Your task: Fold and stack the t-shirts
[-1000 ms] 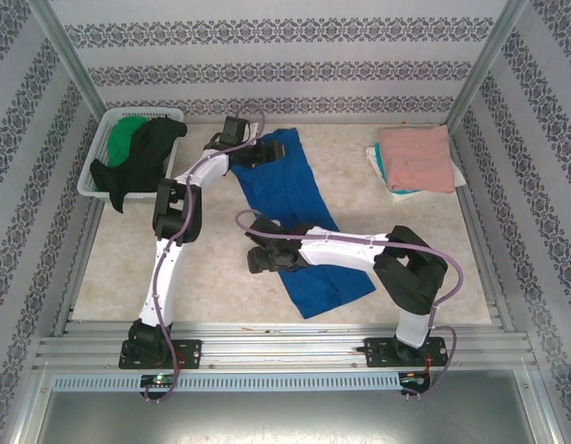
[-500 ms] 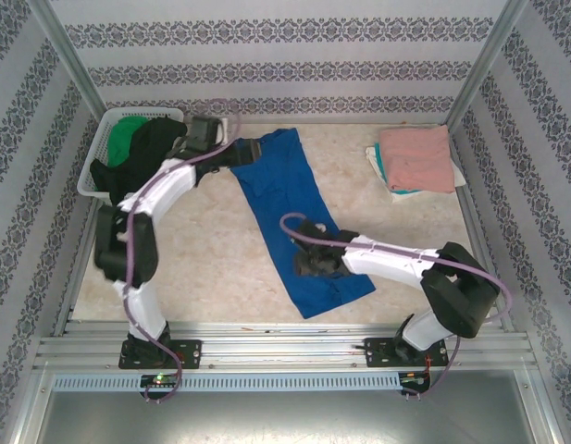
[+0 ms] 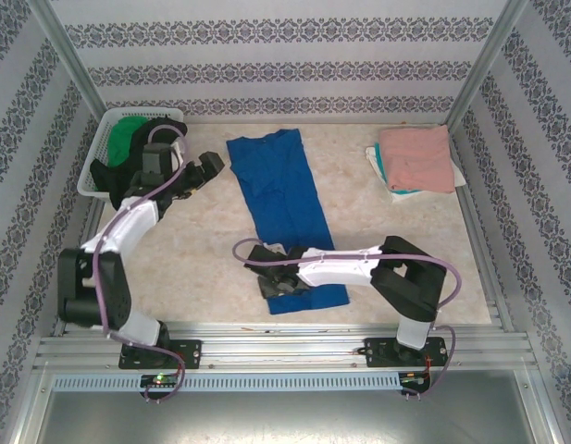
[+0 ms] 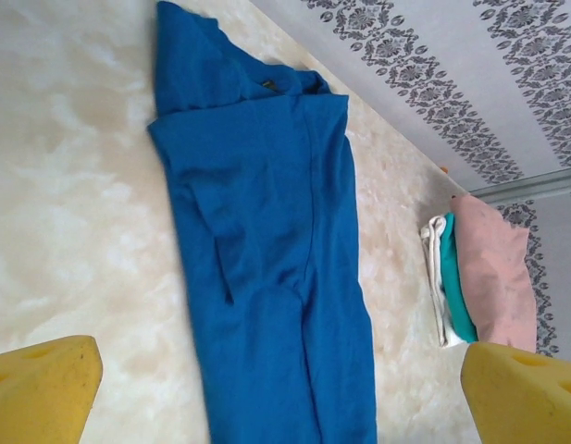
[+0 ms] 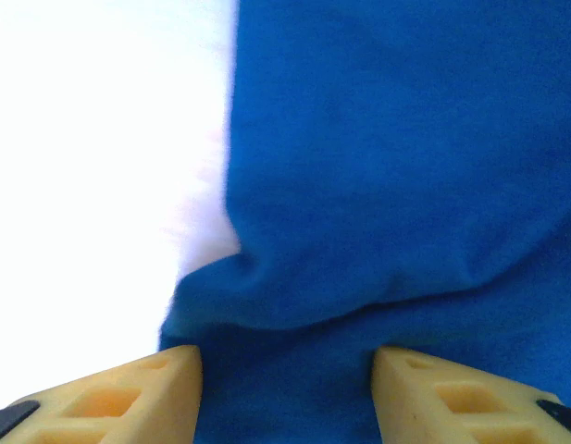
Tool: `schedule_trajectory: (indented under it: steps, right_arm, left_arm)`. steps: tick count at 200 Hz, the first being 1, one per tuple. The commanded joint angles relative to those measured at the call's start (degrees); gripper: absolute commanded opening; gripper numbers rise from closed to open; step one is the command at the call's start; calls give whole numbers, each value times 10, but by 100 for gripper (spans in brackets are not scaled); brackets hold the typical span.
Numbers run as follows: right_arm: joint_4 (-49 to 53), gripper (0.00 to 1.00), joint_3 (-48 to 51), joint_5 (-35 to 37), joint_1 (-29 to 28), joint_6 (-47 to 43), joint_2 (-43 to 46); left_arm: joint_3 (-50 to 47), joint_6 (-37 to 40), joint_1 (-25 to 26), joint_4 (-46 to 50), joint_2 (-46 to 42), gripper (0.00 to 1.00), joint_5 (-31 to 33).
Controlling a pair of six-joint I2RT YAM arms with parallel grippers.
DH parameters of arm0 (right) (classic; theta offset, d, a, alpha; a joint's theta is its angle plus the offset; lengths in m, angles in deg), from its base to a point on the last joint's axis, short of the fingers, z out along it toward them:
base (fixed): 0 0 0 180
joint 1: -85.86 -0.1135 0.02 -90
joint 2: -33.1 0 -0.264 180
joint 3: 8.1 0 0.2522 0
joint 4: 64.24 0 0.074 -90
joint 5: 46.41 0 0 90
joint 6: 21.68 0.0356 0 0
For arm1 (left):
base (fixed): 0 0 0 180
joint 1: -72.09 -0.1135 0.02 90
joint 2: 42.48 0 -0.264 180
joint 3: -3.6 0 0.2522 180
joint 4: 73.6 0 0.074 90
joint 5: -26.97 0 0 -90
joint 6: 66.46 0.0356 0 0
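blue tee (image 3: 278,199) dragged straighter, l arm back – l jaws wide, r jaws part open at tee hem.

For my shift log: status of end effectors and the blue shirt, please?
Left end effector open, off the cloth. Right end effector at near hem of blue t-shirt, grip unclear. Basket, folded stack well aside.

Long-folded blue t-shirt (image 3: 283,208), flat, centre
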Motion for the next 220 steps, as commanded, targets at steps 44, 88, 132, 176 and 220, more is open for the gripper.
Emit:
schedule_trajectory:
  steps: [44, 88, 132, 176, 220]
  right_arm:
    - [32, 66, 33, 10, -1, -7, 134]
    - [92, 68, 226, 24, 85, 37, 327]
    - [70, 68, 323, -32, 162, 36, 417]
    - [46, 68, 322, -74, 164, 34, 377]
    - [33, 64, 344, -91, 156, 61, 365]
  left_arm:
    - [-180, 55, 56, 193, -271, 100, 109]
    - [-299, -58, 285, 209, -334, 86, 205]
    - [-317, -169, 500, 107, -216, 85, 281]
    - [-309, -229, 605, 37, -122, 84, 296]
    - [-319, -264, 640, -5, -58, 78, 290]
